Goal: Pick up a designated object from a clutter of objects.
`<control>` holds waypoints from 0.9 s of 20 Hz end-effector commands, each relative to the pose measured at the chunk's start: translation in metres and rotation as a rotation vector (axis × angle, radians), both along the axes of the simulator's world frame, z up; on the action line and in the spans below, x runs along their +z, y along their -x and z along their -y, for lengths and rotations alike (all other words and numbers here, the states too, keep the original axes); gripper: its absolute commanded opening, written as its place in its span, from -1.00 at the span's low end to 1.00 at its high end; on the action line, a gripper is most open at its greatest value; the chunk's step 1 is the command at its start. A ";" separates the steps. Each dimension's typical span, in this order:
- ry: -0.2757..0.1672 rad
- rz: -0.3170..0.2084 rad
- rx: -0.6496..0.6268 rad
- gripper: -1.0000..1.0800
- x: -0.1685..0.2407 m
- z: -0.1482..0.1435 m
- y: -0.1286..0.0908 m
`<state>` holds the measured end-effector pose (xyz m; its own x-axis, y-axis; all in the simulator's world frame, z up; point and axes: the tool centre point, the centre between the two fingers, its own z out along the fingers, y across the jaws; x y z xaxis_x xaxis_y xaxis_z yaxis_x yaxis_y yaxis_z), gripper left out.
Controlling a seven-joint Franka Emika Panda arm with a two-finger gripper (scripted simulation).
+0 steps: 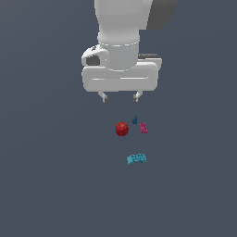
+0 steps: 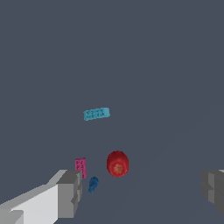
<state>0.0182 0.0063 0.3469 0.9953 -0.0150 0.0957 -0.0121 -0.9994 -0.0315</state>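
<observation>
Grey fingertips (image 2: 70, 192) of the gripper (image 1: 120, 97) fill the nearest corners of the wrist view, one cut off by the frame's edge, with a wide gap between them; the jaws are spread and hold nothing. Seen from the exterior view, the white arm (image 1: 121, 41) hangs above the scene, its upper part cropped out of the picture, and the two short fingers point down over the dark red apple-like object (image 1: 121, 128), clear of it.

That red object lies on the plain dark floor (image 1: 46, 185), untouched, and serves as the anchor of the small clutter. Just beside it, toward the exterior view's right, sits a small blue piece (image 1: 134, 120), too tiny for its shape to be made out. A flat magenta block (image 1: 143, 127) lies a little beyond that, on the same side. A cyan studded brick (image 1: 137, 159) rests well apart from the red object, farther from the arm, its studs barely legible at this size.
</observation>
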 end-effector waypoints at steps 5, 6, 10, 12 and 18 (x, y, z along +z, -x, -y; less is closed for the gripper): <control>0.005 -0.012 0.003 0.92 -0.034 -0.001 0.003; 0.006 -0.015 0.004 0.92 -0.042 -0.001 0.004; 0.012 -0.028 0.008 0.92 -0.079 -0.003 0.011; 0.015 -0.035 0.011 0.92 -0.100 -0.004 0.016; 0.024 -0.060 0.024 0.92 -0.167 -0.007 0.041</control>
